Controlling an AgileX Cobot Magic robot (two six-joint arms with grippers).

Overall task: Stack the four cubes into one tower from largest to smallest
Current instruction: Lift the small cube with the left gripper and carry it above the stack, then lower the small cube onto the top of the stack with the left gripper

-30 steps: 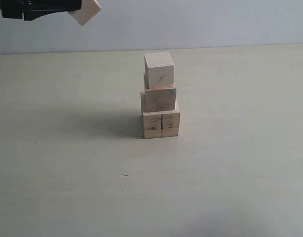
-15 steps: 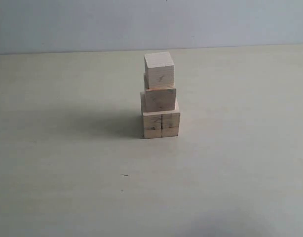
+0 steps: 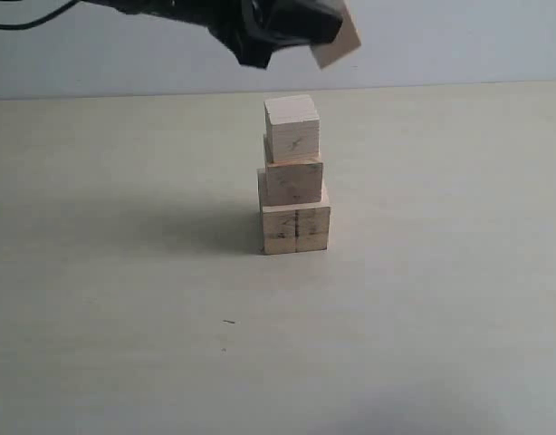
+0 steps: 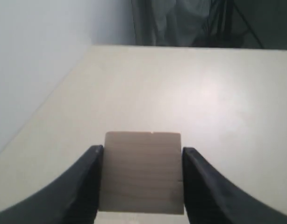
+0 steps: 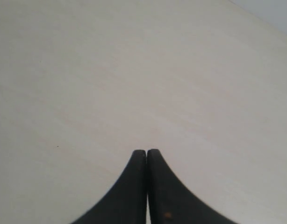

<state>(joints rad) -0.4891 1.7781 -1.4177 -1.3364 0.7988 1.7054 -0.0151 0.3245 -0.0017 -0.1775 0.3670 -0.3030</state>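
Note:
Three pale wooden cubes stand as a stepped tower in the exterior view. The largest cube (image 3: 296,228), with a dark vertical seam, is at the base. A middle cube (image 3: 293,181) rests on it, and a smaller cube (image 3: 292,127) sits on top. My left gripper (image 3: 325,33) hangs above the tower, slightly to its right, shut on a fourth small cube (image 3: 338,45) that is tilted. In the left wrist view that cube (image 4: 142,182) fills the gap between the black fingers of the left gripper (image 4: 142,150). My right gripper (image 5: 147,151) is shut with nothing in it, over bare table.
The pale table (image 3: 124,299) stretches all round the tower, with a light wall behind it. In the left wrist view, dark equipment (image 4: 195,23) stands beyond the table's far edge.
The left gripper with its cube was at the upper left a second ago, left the view, and now hangs above the tower. The tower has not moved.

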